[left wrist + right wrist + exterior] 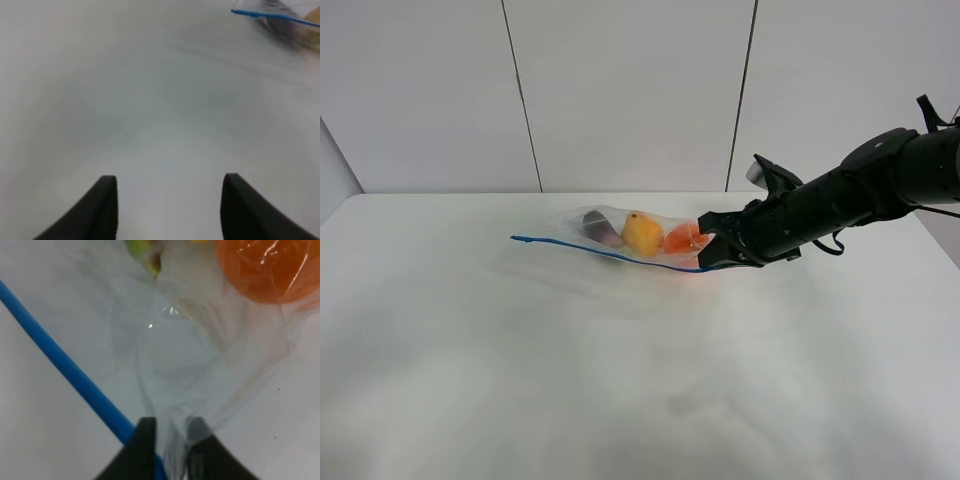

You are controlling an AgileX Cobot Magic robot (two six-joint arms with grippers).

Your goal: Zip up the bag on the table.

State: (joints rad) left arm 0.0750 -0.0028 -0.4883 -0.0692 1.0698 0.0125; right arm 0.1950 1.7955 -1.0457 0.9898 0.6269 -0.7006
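Note:
The clear crinkly bag (620,236) lies on the white table (570,370), with a purple eggplant, a yellow fruit and an orange (681,238) inside. Its blue zipper strip (590,250) runs along the near edge. My right gripper (712,252) is shut on the bag's right end next to the strip; the right wrist view shows the fingers (145,442) pinching the clear plastic (195,365) beside the blue strip (65,367), below the orange (267,267). My left gripper (167,200) is open and empty over bare table; the bag's corner (280,17) lies far ahead of it.
A grey panelled wall (620,90) stands behind the table's far edge. The right arm (860,195) reaches in from the right, above the tabletop. The left arm is out of the exterior view.

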